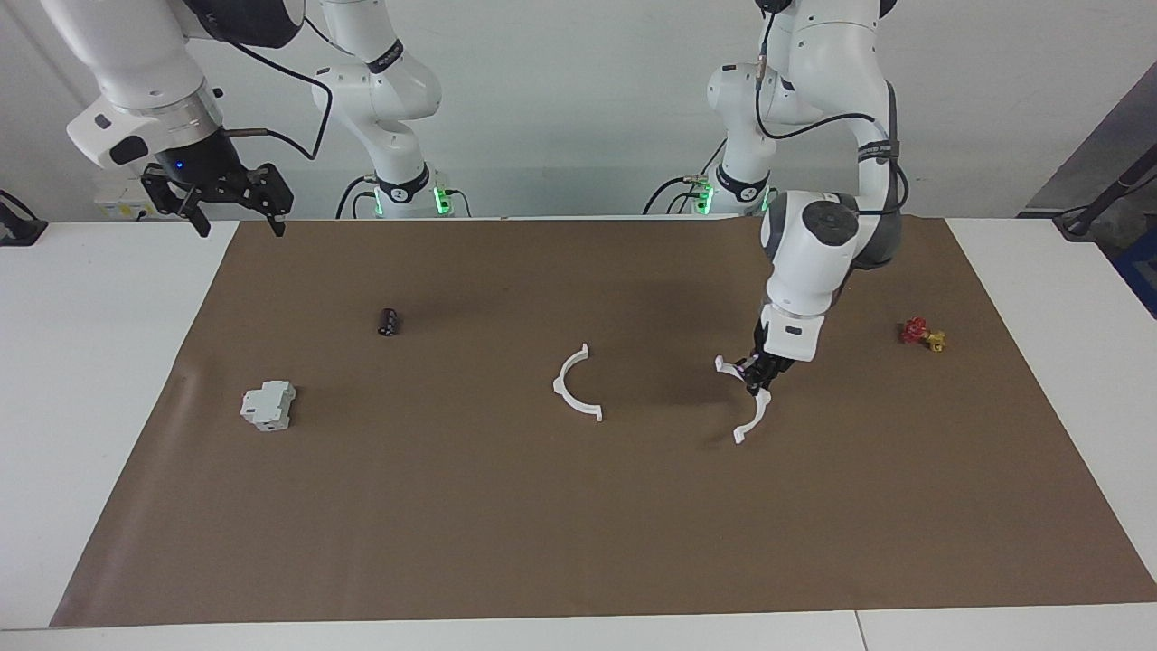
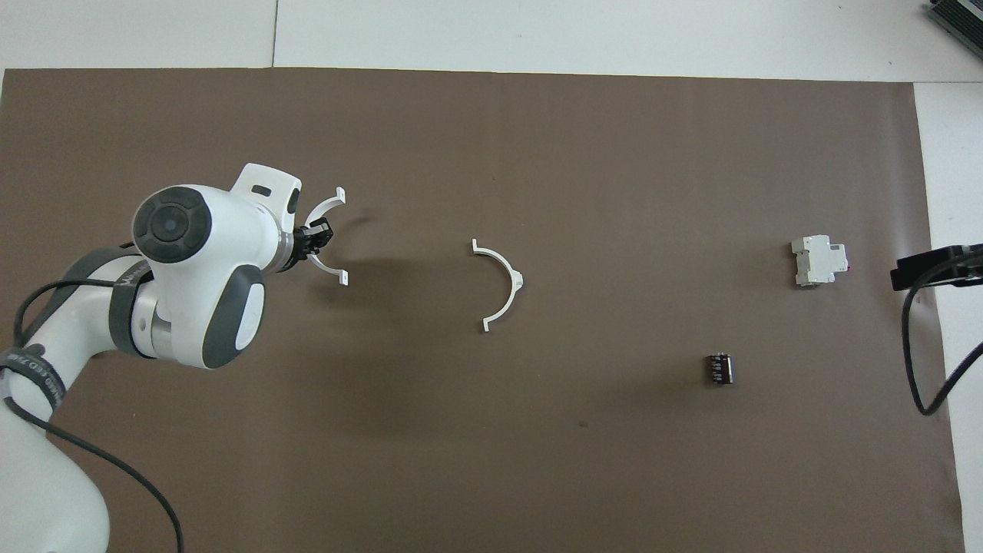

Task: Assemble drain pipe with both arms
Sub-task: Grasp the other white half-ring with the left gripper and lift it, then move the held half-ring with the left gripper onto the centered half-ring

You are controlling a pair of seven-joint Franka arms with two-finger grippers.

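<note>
The drain pipe is two thin white half-ring arcs. One arc (image 1: 573, 387) (image 2: 508, 280) lies on the brown mat (image 1: 578, 524) near its middle. My left gripper (image 1: 756, 376) (image 2: 313, 236) is shut on the middle of the second arc (image 1: 754, 419) (image 2: 329, 269), over the mat between the lying arc and the left arm's end of the table. My right gripper (image 1: 237, 221) hangs open and holds nothing, high over the middle of the mat's edge at the right arm's end. In the overhead view only a black part of the right gripper (image 2: 937, 265) shows at the edge.
A blocky grey-white box (image 1: 268, 404) (image 2: 819, 261) and a small black cylinder (image 1: 388, 321) (image 2: 719, 368) sit on the mat toward the right arm's end. A small red and yellow piece (image 1: 922, 334) lies toward the left arm's end.
</note>
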